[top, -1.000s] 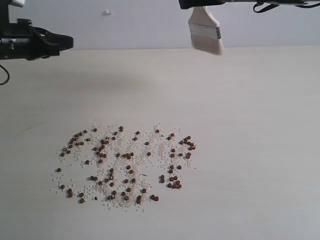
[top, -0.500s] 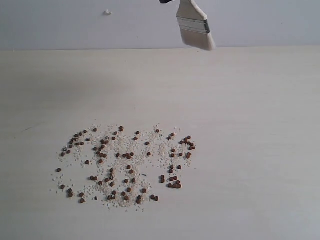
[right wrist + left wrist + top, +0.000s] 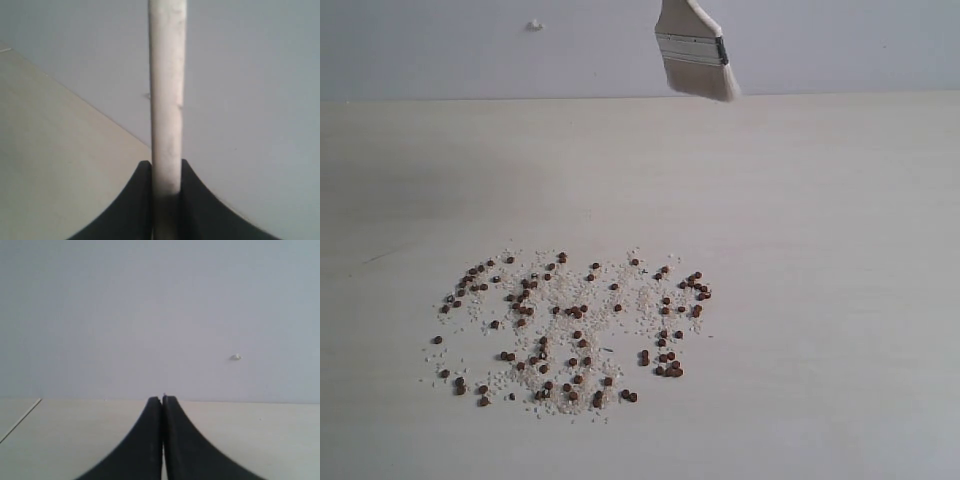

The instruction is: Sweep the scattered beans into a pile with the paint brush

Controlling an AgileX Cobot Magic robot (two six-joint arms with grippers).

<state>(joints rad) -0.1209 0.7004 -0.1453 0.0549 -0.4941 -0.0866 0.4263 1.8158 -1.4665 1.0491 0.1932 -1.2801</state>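
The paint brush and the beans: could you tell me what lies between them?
Nothing; the exterior view shows bare table between the raised paint brush and the beans.

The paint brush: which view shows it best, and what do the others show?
The exterior view: the paint brush shows its broad face, silver ferrule and cream bristles, handle top cropped. The right wrist view shows only its thin edge in the right gripper. The left wrist view shows none.

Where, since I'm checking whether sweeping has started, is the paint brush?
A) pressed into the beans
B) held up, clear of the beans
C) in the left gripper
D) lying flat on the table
B: the right gripper holds the paint brush aloft, away from the scattered beans.
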